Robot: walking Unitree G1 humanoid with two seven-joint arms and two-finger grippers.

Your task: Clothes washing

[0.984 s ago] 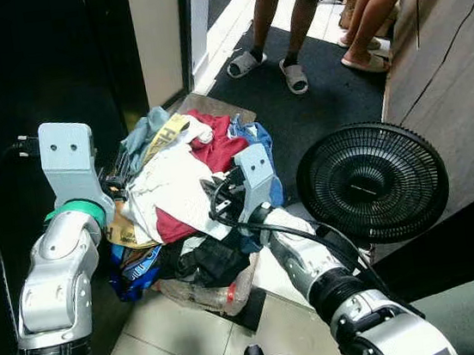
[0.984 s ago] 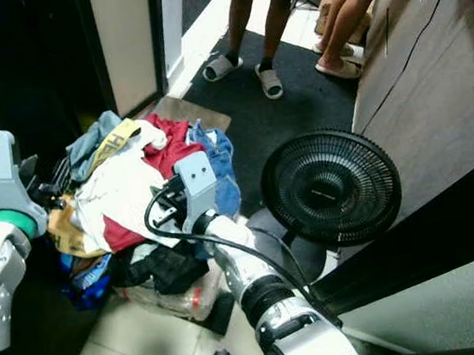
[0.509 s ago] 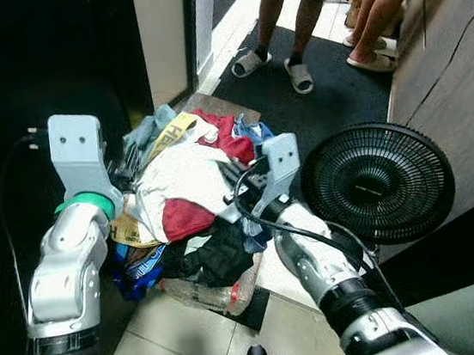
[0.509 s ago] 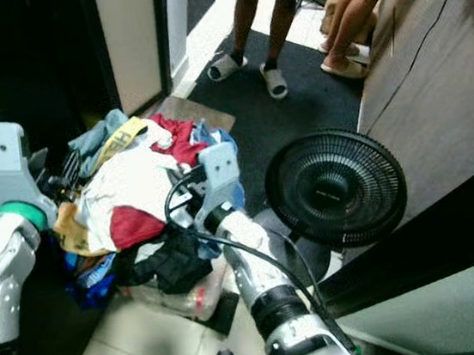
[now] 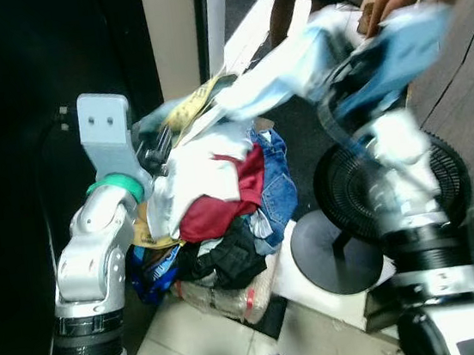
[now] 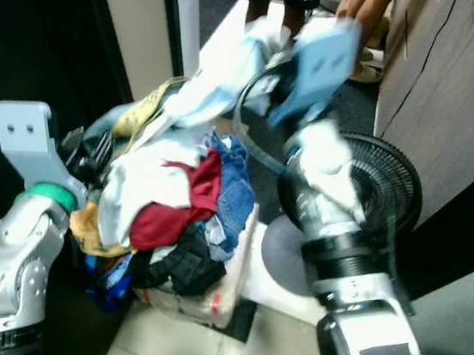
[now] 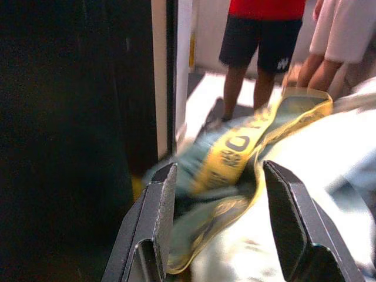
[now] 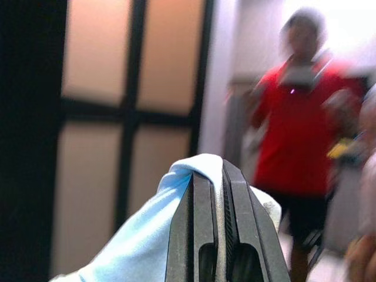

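We were at the picking-out step of the clothes washing: our right pincer was clamped on a pale blue garment and held it high above the laundry pile, with the cloth trailing back down toward the heap. Our left pincer stood with its fingers spread wide at the pile's near-left edge, gripping nothing, a yellow-banded piece lying just past the fingers.

We judged that the next move called for drawing the blue garment fully free of the pile, since its lower end looked caught among the other clothes, and for carrying it clear of the standing fan beside our right arm. The open left pincer was well placed to press the heap down or take a second piece.

The head views showed the whole heap, the fan and the tiled floor, but the right arm was blurred there. The right wrist view gave the grip plainly: fingers tight together with cloth folded over their tips, and a person in a red shirt standing beyond. The left wrist view showed that the spread fingers touched nothing.
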